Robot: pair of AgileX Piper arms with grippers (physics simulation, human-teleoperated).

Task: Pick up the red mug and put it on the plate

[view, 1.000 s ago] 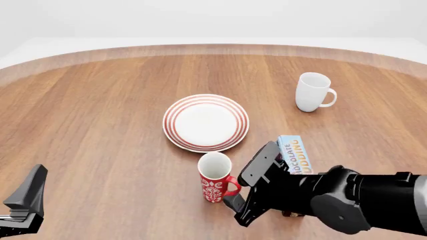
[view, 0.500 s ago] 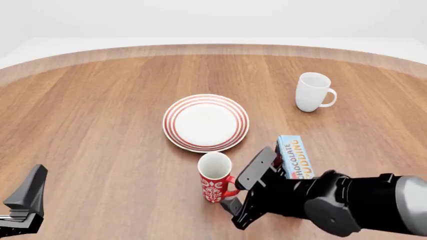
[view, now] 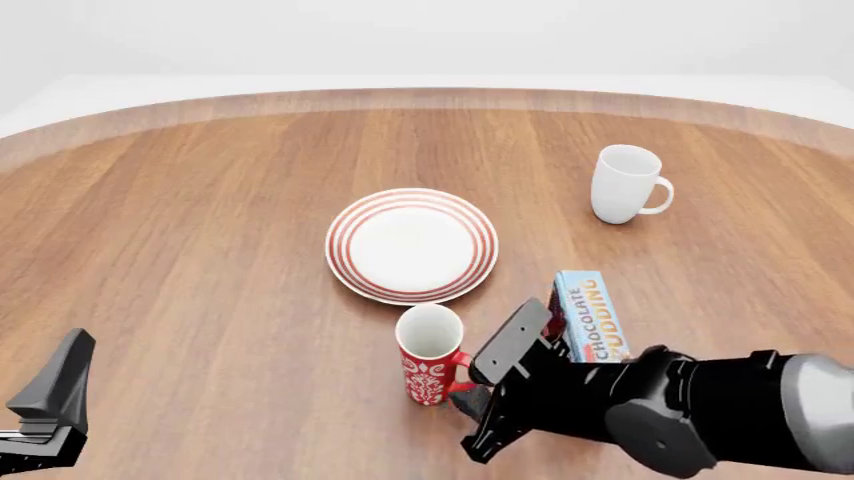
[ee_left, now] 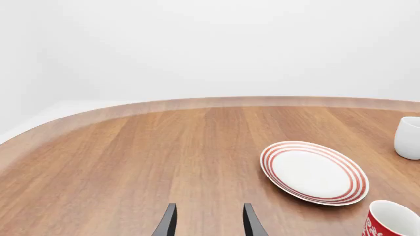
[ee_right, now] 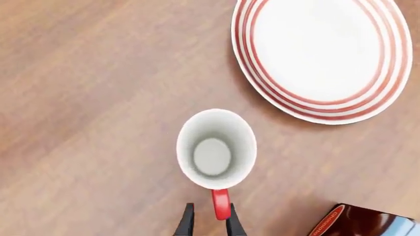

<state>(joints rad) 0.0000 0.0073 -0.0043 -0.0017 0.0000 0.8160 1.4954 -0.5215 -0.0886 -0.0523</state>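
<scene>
The right gripper [ee_right: 208,222] sits low beside the red mug [view: 430,354], its narrowly parted fingers straddling the handle [ee_right: 221,203] (contact unclear); the left gripper [ee_left: 207,222] hangs open over bare table [view: 187,230]; the mug stands upright just short of the plate [view: 411,245]; a pudding box [view: 591,314] lies alongside, a white mug [view: 626,184] beyond.

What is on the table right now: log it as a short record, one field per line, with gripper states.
red mug: upright on the table, just near of the plate, handle toward the right arm
plate: mid-table, nothing on it
right gripper: fingers straddle the mug handle; closure unclear
left gripper: open, apart from everything
white mug: far right, upright
pudding box: right of the red mug
</scene>
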